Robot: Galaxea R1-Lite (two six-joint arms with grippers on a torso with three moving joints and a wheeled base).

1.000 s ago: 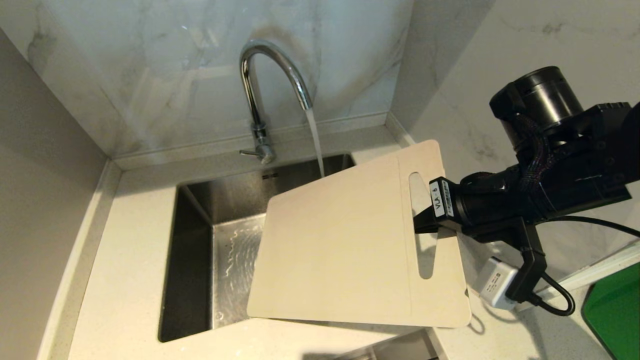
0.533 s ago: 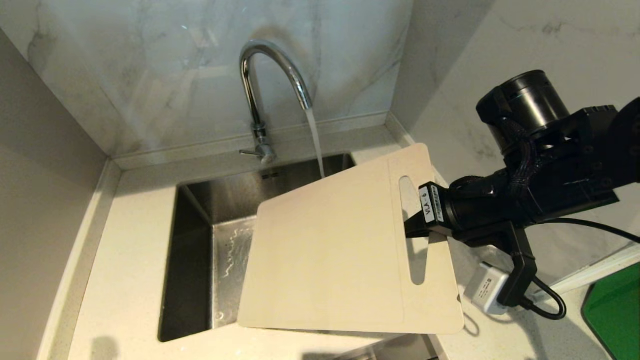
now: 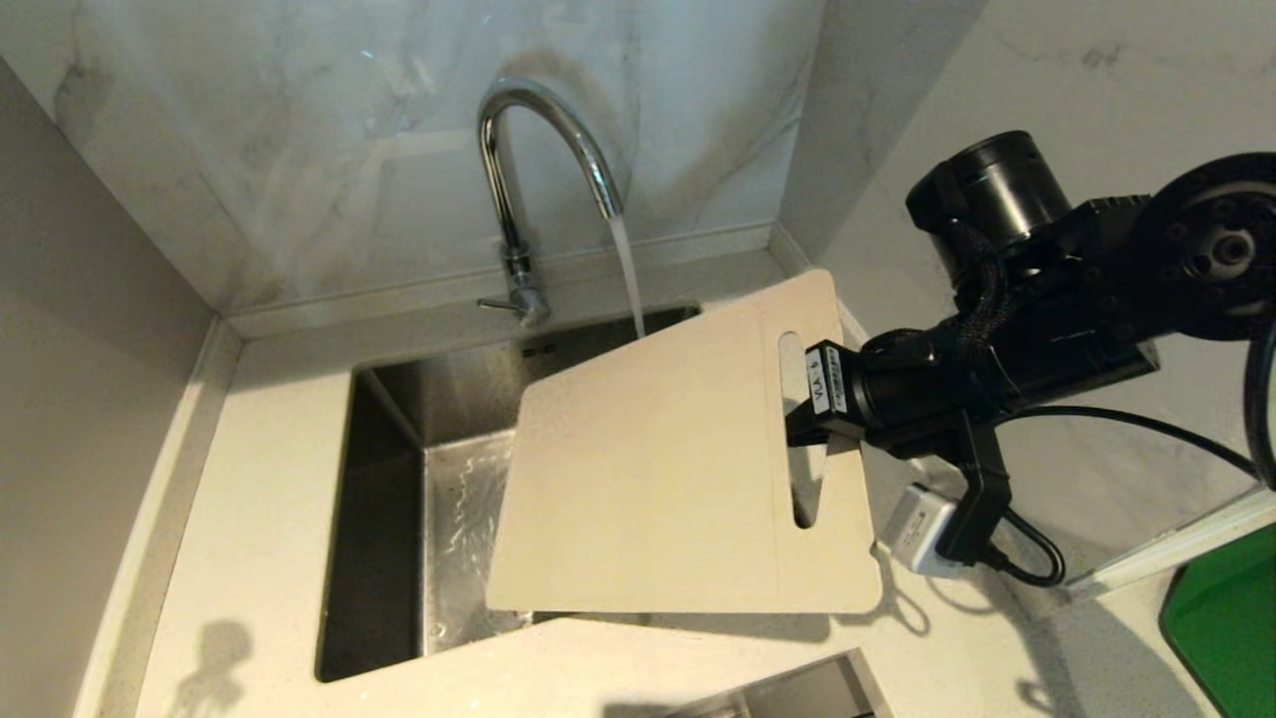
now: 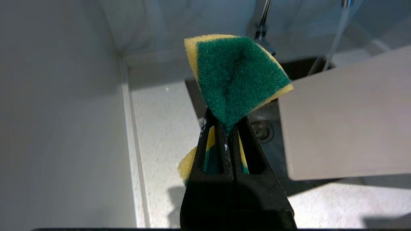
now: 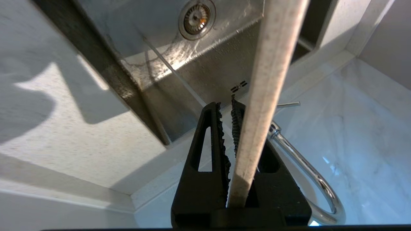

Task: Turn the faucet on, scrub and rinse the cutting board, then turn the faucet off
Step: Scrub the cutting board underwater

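Note:
The chrome faucet [image 3: 543,150] stands behind the sink with water [image 3: 626,269] running from its spout. My right gripper [image 3: 802,431] is shut on the cream cutting board [image 3: 658,469] at its slot handle and holds it tilted over the sink's right half. The stream drops just behind the board's far edge. The right wrist view shows the board's edge [image 5: 269,80] clamped at my right gripper [image 5: 225,102], with the faucet [image 5: 308,170] beyond. My left gripper [image 4: 226,125] is shut on a green and yellow sponge [image 4: 237,73], left of the board [image 4: 346,122].
The steel sink [image 3: 399,479] has a drain [image 5: 196,14] in its floor. Pale counter [image 3: 259,499] runs along its left side, with marble walls close behind and at the right, and a plain grey wall at the left. A green flat object [image 3: 1226,618] lies at the far right.
My right gripper has carried the board to the left, nearer the faucet. A shadow of my left arm has appeared on the counter at the lower left. Water keeps running.

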